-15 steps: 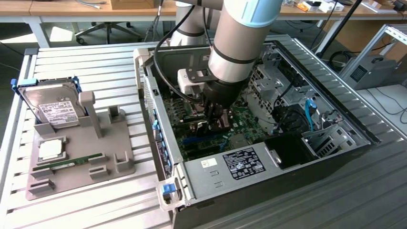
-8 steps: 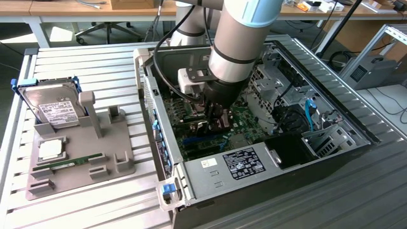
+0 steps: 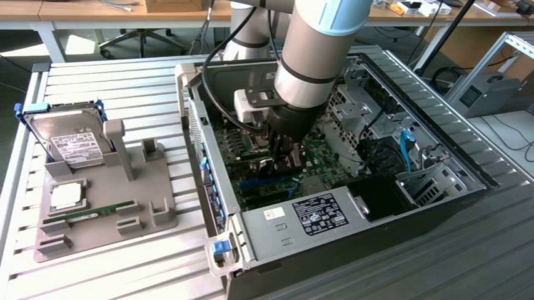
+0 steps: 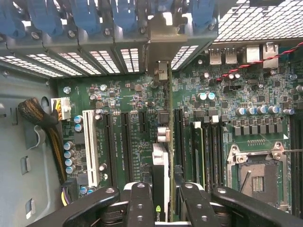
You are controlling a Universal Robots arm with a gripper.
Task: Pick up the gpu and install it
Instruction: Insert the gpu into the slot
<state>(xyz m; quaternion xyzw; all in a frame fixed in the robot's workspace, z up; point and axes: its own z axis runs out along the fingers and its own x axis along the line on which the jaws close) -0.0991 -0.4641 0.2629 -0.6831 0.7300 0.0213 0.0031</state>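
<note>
The gripper [image 4: 163, 188] pinches the gpu [image 4: 160, 161] between its two fingers [image 4: 141, 201]. The gpu is a thin card, and the wrist view looks down on its top edge. It stands upright over the green board [image 4: 118, 94] inside the open computer case [image 3: 284, 240]. Long black slots [image 4: 124, 142] lie just beside it. Its metal end [image 4: 161, 71] points at the back wall of the case, near the row of blue clips [image 4: 85, 14].

To do this step well, I think the card has to be straight up and lined up with one slot along its whole length. The metal end should go into the open gap in the back wall and not bump the bars beside it. The push should go straight down and be even, because a tilted card could jam or bend.

The slot under the card is hidden by the card itself. I cannot tell if the bottom edge of the card touches the slot or hangs above it. In the exterior view the arm [image 3: 313, 69] covers most of the card, and only a dark bit shows under the gripper. The backs of the fingers are cut off at the edge of the wrist view.
</note>
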